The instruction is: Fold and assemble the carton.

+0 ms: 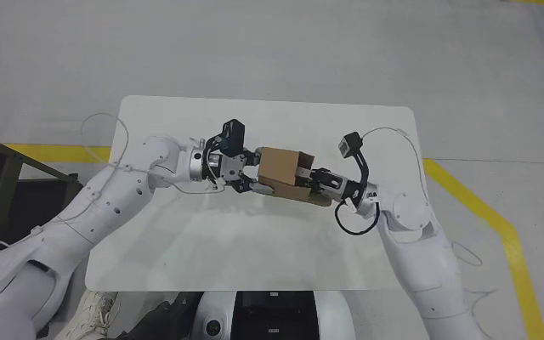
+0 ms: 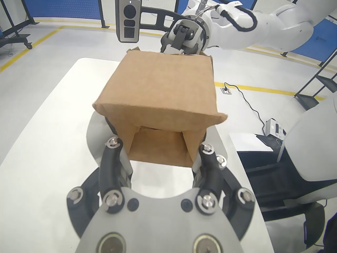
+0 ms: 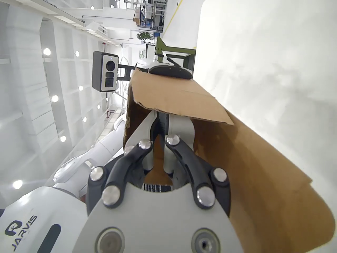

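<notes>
left gripper point(image 2: 159, 143) clasps one end of the crosswise carton point(image 1: 285, 166); right gripper is shut inside the opposite end.

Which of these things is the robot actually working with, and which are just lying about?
Part of the job: the carton; the left gripper, clamped on one end of it, and the right gripper, shut and reaching into the other; the table beneath.
Just lying about: a small box and its cable on the floor; a green frame beside the table.

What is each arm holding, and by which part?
Only the left arm holds the carton. The left gripper has its jaws round the side walls of one open end; the right gripper holds nothing, its shut fingers inside the opposite end.
</notes>
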Tool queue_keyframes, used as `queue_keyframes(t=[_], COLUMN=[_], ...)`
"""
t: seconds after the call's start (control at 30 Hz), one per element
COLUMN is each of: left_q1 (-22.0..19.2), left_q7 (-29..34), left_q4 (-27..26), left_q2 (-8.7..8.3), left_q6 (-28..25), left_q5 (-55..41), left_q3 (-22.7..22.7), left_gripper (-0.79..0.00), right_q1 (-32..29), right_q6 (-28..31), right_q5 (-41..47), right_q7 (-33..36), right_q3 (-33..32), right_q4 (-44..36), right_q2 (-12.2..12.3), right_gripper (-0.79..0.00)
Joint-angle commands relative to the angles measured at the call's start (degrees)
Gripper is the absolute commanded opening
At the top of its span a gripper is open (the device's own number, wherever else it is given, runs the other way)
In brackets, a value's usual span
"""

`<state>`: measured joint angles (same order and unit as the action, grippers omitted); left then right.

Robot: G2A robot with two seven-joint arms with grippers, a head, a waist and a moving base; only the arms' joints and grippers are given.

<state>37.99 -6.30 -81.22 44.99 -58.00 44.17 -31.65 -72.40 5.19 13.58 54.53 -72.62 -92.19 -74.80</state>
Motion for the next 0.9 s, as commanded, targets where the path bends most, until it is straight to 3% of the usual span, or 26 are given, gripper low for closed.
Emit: queue_keyframes(t=[0.0, 0.3, 0.87], left_q1=[-0.58, -3.11, -7.48], left_q7=[-0.89, -4.35, -10.18], left_q4=[-0.09, -0.53, -0.32], left_q2=[-0.34, -1.39, -1.86], left_q6=[0.0, 0.0, 0.0], left_q5=[-0.45, -0.56, 1.32], left_q3=[1.07, 5.29, 12.52], left_gripper=[-0.394, -0.4, -0.413], right_q1=[0.16, 1.03, 2.08], right_q6=[-0.24, 0.93, 3.12], right_q5=[1.18, 3.15, 4.1], right_q7=[1.57, 2.43, -0.55], right_q3=[0.19, 2.16, 5.61], right_q4=[0.22, 1.33, 1.35], right_q2=[0.13, 0.28, 0.36], right_gripper=[-0.785, -0.785, -0.785])
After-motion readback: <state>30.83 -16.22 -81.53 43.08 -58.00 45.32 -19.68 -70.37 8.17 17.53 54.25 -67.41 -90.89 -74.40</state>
